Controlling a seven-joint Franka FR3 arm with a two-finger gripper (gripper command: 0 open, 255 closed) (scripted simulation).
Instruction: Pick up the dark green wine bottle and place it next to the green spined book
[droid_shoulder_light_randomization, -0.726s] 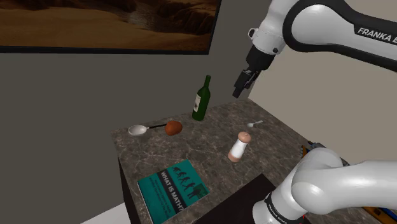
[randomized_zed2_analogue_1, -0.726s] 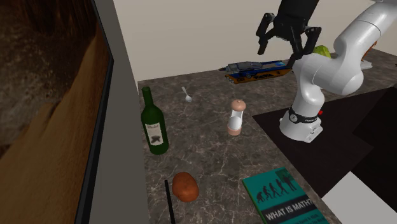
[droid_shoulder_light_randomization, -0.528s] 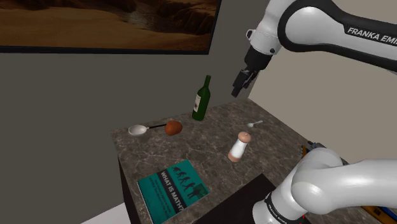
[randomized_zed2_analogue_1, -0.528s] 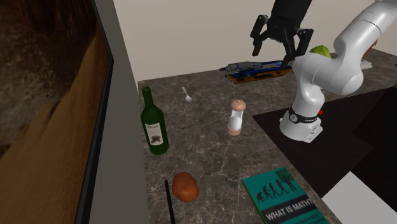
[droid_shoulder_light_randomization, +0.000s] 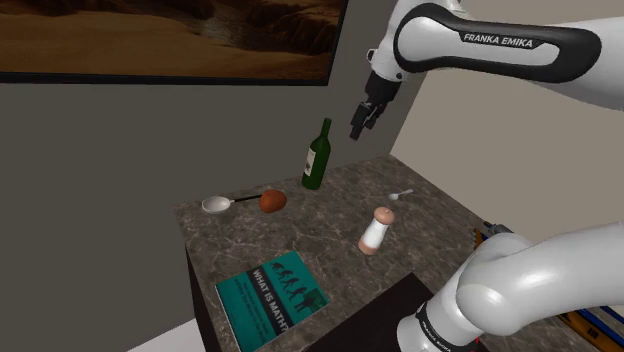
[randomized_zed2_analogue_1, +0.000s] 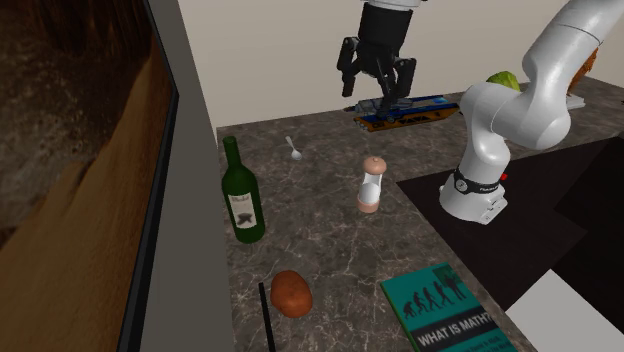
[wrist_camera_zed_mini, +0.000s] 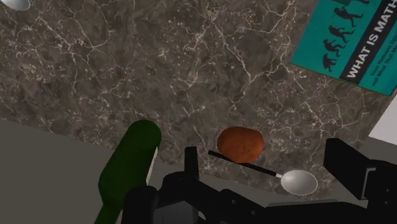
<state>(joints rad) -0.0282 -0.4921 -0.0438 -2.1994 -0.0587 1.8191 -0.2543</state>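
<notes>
The gripper (droid_shoulder_light_randomization: 358, 128) is hanging higher than the tabletop, and compared with half a second ago it has swung away from the stand and closer to the wall, so it is now nearing the wine bottle (droid_shoulder_light_randomization: 316, 160). Its two black fingers are standing spread apart, with nothing between them. Nothing on the table (droid_shoulder_light_randomization: 330, 235) has shifted in that time.

The dark green bottle is standing upright below the gripper and a little further toward the wall, untouched. In the wrist view its neck and shoulder (wrist_camera_zed_mini: 127, 168) are showing close beside one finger of the gripper (wrist_camera_zed_mini: 264, 153).

Counting what is lying under the gripper:
- one wine bottle
- one teal-covered book (droid_shoulder_light_randomization: 272, 297), flat at the table's other end, well apart from the gripper
- one brown, potato-like lump (droid_shoulder_light_randomization: 272, 201), near the bottle
- one pale shaker (droid_shoulder_light_randomization: 375, 230), upright, between the gripper and the book
- two spoons: a large one with a black handle (droid_shoulder_light_randomization: 215, 204) touching the brown lump, and a small one (droid_shoulder_light_randomization: 400, 194) lying nearer the gripper's side of the table
</notes>
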